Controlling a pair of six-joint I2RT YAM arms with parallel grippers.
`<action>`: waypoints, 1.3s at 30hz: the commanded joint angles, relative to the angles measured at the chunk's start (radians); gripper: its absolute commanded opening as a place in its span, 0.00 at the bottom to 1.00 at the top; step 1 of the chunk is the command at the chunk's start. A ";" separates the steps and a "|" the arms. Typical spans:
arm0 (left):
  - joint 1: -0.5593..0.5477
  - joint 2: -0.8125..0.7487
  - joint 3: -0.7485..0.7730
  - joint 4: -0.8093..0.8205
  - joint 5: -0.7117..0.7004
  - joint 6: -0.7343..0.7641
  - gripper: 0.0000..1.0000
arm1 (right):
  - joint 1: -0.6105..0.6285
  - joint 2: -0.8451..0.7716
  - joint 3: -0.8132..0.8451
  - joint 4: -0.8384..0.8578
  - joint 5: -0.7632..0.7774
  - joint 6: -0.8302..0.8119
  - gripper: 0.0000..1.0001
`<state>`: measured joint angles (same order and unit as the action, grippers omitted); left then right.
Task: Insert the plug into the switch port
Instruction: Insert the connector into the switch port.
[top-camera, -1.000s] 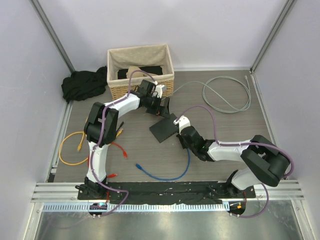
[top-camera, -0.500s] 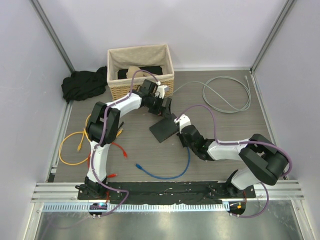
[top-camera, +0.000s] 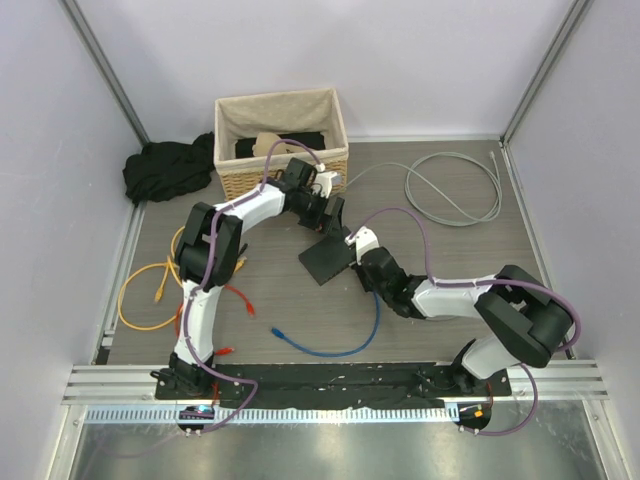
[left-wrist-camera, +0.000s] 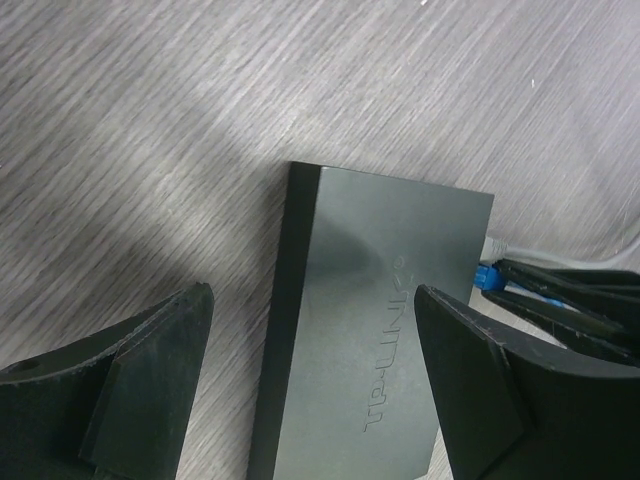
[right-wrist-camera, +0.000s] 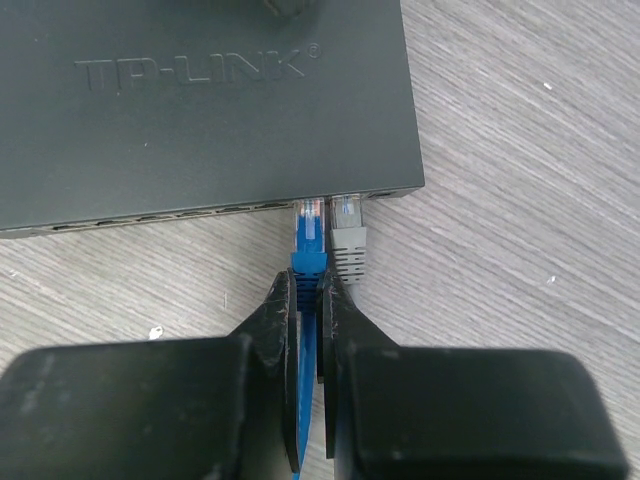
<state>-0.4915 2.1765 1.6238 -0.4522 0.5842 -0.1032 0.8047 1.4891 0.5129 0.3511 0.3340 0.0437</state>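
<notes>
The switch (top-camera: 327, 259) is a flat dark-grey box lying on the table. In the left wrist view the switch (left-wrist-camera: 372, 330) lies below my left gripper (left-wrist-camera: 312, 295), which is open with one finger on each side of it and not touching. My right gripper (right-wrist-camera: 310, 284) is shut on the blue plug (right-wrist-camera: 309, 240), just behind its boot. The plug's clear tip sits at the mouth of a port on the near edge of the switch (right-wrist-camera: 200, 110). A grey plug (right-wrist-camera: 347, 236) sits in the port next to it on the right. From above, my right gripper (top-camera: 362, 262) is at the switch's right edge.
A wicker basket (top-camera: 282, 140) stands just behind the left arm, with black cloth (top-camera: 165, 170) to its left. A grey cable (top-camera: 450, 190) coils at the back right. The blue cable (top-camera: 335, 348) loops toward the front. Orange (top-camera: 140, 295) and red (top-camera: 238, 300) cables lie at the left.
My left gripper has shifted slightly over the switch and its jaws have narrowed a little. My right gripper has edged toward the switch with the blue plug.
</notes>
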 joint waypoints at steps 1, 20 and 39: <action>-0.018 0.048 0.018 -0.105 0.034 0.048 0.87 | -0.002 0.013 0.045 0.062 0.004 -0.033 0.01; -0.048 0.128 0.110 -0.402 0.227 0.278 0.82 | -0.022 0.033 0.114 0.072 -0.076 -0.100 0.01; -0.136 0.140 0.102 -0.565 0.286 0.416 0.79 | -0.027 0.048 0.268 0.146 -0.158 -0.159 0.01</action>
<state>-0.5137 2.2528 1.7699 -0.7441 0.7185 0.3122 0.7746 1.5623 0.6384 0.2436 0.2550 -0.0853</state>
